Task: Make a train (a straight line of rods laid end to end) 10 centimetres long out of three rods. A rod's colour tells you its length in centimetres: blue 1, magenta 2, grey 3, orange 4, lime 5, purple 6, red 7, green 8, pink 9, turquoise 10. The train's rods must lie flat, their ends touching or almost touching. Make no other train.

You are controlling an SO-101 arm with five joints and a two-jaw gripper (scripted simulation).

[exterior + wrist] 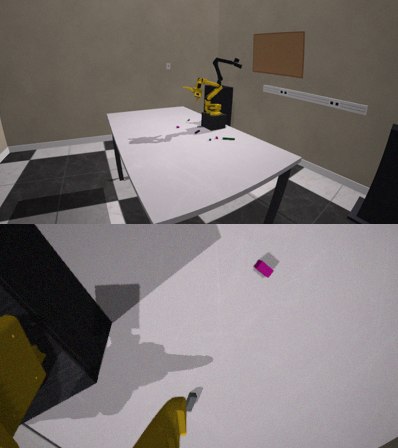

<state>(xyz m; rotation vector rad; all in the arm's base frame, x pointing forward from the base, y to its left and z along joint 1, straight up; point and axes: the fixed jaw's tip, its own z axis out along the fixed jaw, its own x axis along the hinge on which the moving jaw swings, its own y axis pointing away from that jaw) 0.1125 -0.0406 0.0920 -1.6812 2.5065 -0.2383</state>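
My yellow gripper (192, 92) hangs open and empty high above the far part of the white table. On the table lie a small grey rod (188, 120), a magenta rod (177, 127), a purple rod (197, 131), a blue rod (209, 139), a second magenta rod (216, 137) and a green rod (228, 138). None of them touch. In the wrist view the grey rod (191, 401) shows just past my fingertip (172, 421), far below it, and a magenta rod (263, 268) lies at the upper right.
The black base block (213, 120) of my arm stands at the table's right edge, with a tall black box (219, 102) and a black camera arm (225, 66) behind it. The arm's shadow (161, 137) falls across the table.
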